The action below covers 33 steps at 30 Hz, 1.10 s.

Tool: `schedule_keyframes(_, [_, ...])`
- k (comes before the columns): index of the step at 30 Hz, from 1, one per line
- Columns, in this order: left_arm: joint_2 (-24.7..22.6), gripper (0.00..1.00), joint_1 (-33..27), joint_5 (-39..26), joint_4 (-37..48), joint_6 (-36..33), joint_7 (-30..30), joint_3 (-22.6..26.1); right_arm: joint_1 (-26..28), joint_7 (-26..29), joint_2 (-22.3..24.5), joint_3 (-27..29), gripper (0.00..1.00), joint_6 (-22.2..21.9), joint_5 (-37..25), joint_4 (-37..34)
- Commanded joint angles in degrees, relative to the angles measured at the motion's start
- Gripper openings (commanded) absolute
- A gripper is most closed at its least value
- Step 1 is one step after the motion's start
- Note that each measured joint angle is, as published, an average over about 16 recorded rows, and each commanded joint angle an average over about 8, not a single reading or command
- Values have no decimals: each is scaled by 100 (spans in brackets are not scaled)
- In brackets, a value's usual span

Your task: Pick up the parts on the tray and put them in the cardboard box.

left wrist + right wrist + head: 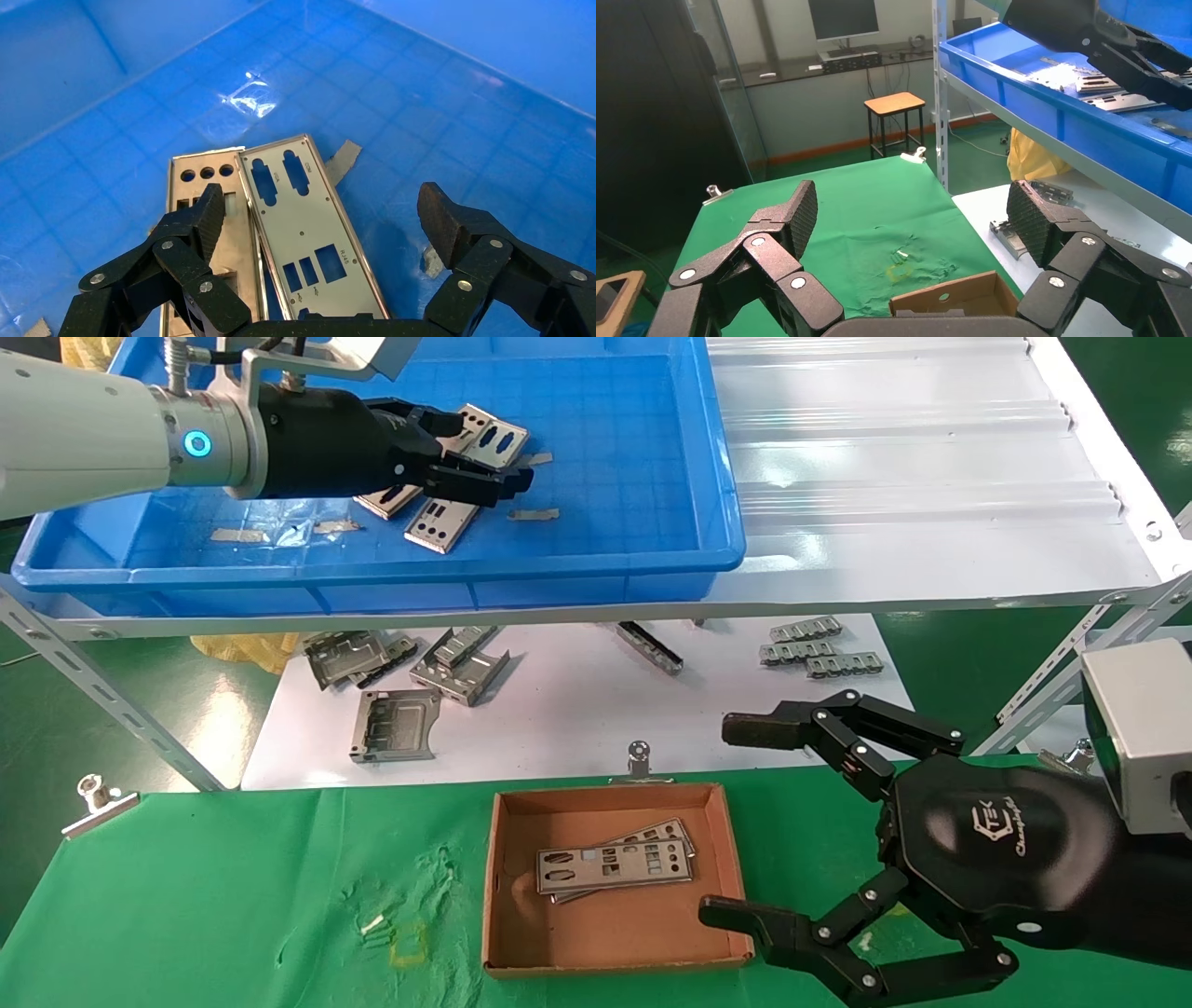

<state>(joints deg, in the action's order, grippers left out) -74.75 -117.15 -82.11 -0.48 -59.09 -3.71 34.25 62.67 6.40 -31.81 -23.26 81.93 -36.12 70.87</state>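
The blue tray (372,575) stands on the upper shelf at the left. Two punched metal plates lie in it under my left gripper, both partly hidden by the gripper. My left gripper (484,453) is open just above them. In the left wrist view it (325,210) straddles a silver plate (309,232), which overlaps a tan plate (204,168). The cardboard box (521,943) holds two stacked plates (615,864). My right gripper (736,822) is open and empty beside the box's right wall.
Bent grey brackets (396,724) and slotted strips (819,654) lie on the white lower shelf behind the box. Metal clips (93,798) hold the green cloth (233,896). Tape bits (237,535) stick to the tray floor. A white ribbed panel (913,477) lies right of the tray.
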Motion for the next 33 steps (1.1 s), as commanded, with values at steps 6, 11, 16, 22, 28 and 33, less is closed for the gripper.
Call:
schedule_keyframes(6, [-54, 0, 2, -54, 27, 69, -38, 38, 0, 0, 0, 0, 100, 0, 0, 0])
schedule_keyframes(11, [-79, 0, 3, -96, 19, 131, -46, 67, 0, 0, 0, 0, 100, 0, 0, 0])
schedule_keyframes(16, [-96, 0, 4, -129, 19, 254, -72, 90, 0, 0, 0, 0, 100, 0, 0, 0])
schedule_keyframes(22, [-109, 0, 10, -160, 4, 387, -93, 112, 0, 0, 0, 0, 100, 0, 0, 0])
schedule_keyframes(28, [-111, 0, 8, -178, -24, 438, -98, 125, 0, 0, 0, 0, 100, 0, 0, 0])
schedule_keyframes(33, [-108, 0, 8, -185, -40, 439, -98, 132, 0, 0, 0, 0, 100, 0, 0, 0])
